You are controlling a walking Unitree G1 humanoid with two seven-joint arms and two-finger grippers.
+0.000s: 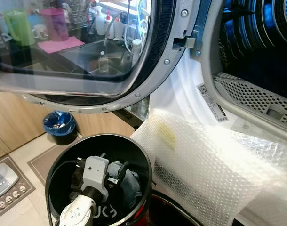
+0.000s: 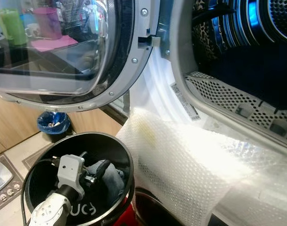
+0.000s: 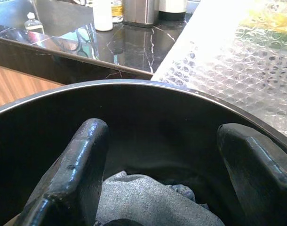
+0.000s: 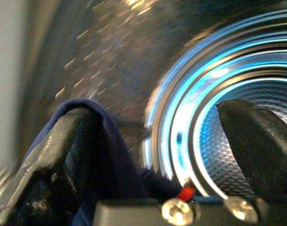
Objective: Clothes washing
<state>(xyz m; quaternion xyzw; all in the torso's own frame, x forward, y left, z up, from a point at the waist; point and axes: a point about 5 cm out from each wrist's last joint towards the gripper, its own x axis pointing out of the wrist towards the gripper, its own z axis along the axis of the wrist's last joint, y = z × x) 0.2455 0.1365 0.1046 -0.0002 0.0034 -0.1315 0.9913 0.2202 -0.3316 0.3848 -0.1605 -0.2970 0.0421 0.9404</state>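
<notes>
A black bucket (image 1: 134, 143) stands on the floor below the washer's open door (image 1: 148, 80). It holds grey clothes (image 3: 139, 197). My left gripper (image 3: 163, 129) is down inside the bucket, open, its fingers just above the grey cloth and astride it. The washer drum (image 1: 256, 42) opens at the upper right, dark inside with a blue-lit rim. My right gripper (image 4: 155, 110) is inside the drum (image 4: 256, 94), open, and a dark blue cloth (image 4: 113, 155) is draped over one finger (image 4: 63, 141).
Bubble wrap (image 1: 204, 165) covers the ledge below the drum opening, right beside the bucket. A small bin with a blue liner (image 1: 59, 125) stands by the wooden cabinets. A bathroom scale (image 1: 2, 181) lies on a mat at the lower left.
</notes>
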